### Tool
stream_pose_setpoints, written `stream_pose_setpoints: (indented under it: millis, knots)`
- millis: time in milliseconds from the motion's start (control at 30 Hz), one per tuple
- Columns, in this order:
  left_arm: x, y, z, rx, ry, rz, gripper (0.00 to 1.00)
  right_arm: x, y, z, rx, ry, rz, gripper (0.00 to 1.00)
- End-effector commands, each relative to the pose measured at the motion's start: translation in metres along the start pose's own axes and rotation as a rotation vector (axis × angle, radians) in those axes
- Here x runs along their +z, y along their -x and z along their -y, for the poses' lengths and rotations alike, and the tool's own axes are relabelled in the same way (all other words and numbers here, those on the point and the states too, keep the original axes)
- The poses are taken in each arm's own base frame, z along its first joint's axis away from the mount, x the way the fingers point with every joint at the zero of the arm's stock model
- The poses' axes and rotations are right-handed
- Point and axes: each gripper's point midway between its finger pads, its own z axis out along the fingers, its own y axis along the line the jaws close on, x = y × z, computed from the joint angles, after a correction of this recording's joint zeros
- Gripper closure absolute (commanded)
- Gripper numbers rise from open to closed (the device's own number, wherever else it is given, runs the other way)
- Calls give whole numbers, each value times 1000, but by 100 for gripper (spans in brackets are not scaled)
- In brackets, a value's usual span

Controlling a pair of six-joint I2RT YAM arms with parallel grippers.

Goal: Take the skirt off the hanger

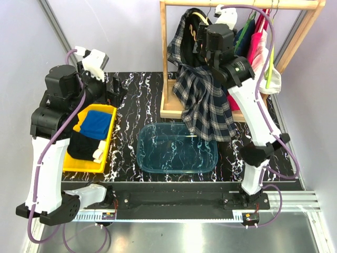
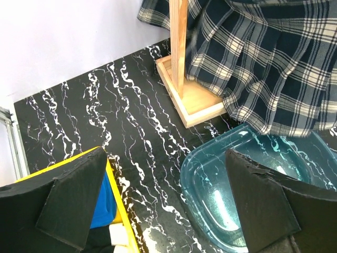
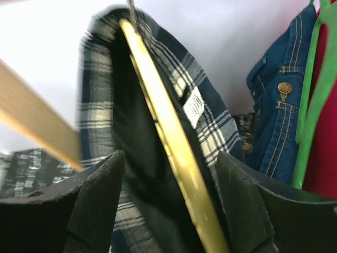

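Observation:
The tartan skirt (image 1: 205, 105) hangs over the pale yellow hanger (image 1: 198, 16) on the wooden rack, and its hem drops to the rim of the blue tub. My right gripper (image 1: 209, 55) is up at the skirt's waist. In the right wrist view its fingers stand wide on either side of the hanger's arch (image 3: 174, 142) and the skirt's waistband (image 3: 100, 105); the gripper (image 3: 171, 205) is open and does not pinch them. My left gripper (image 2: 168, 200) is open and empty, high over the table with the skirt (image 2: 274, 63) ahead of it.
A clear blue tub (image 1: 176, 150) sits below the skirt, and a yellow bin (image 1: 108, 139) of folded clothes is at the left. The wooden rack (image 1: 164, 58) also carries a denim garment (image 3: 279, 116), a green hanger (image 3: 310, 95) and a red garment (image 3: 324, 174).

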Motion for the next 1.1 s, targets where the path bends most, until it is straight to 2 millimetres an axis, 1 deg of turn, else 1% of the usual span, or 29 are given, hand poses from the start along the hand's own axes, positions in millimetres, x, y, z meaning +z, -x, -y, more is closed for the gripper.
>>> stream_pose_setpoints:
  millis: [0,67,100,167,267,300,333,400,433,500,600,667,700,733,833,867,967,1000,1033,1067]
  knots:
    - [-11,17,-3,35,12,83,1,17,8,29,-35,-69,14,20]
    - [-12,16,-4,38,15,84,1,21,12,39,-41,-95,24,23]
    - [-13,16,-5,43,17,89,1,21,14,39,-34,-78,24,28]
    - [-12,15,-7,47,23,89,1,22,13,36,-31,-53,18,33]
    - [-13,14,-9,45,26,92,1,22,12,29,-17,-17,10,54]
    - [-12,13,-10,43,24,88,1,22,11,28,-14,-11,6,67]
    - [-11,12,-10,44,23,90,1,21,10,27,-14,-2,0,73]
    - [-10,11,-10,43,24,88,1,21,9,25,-17,7,-2,78]
    - [-11,11,-11,43,26,91,1,20,10,25,-23,9,-2,89]
    - [-10,9,-12,41,25,89,1,19,12,26,-22,7,2,100]
    - [-9,7,-13,40,24,89,1,17,17,21,-22,38,13,100]
    - [-7,6,-13,35,23,86,1,15,26,15,-24,72,31,100]
    - [-6,6,-13,34,18,87,1,11,36,13,-16,85,55,100]
    - [-5,6,-13,33,18,86,1,11,40,13,-11,88,67,100]
    - [-4,6,-13,30,16,86,1,1,69,10,5,116,148,100]
    - [-4,6,-13,30,16,86,1,-2,81,8,16,126,186,100]
    - [-3,6,-13,27,9,88,1,-19,116,9,30,152,287,100]
    - [-2,6,-13,27,7,90,1,-28,127,11,38,157,314,100]
    - [-2,6,-12,28,3,91,1,-32,133,11,44,167,333,100]
    - [-2,6,-12,27,3,91,1,-37,145,10,60,180,380,100]
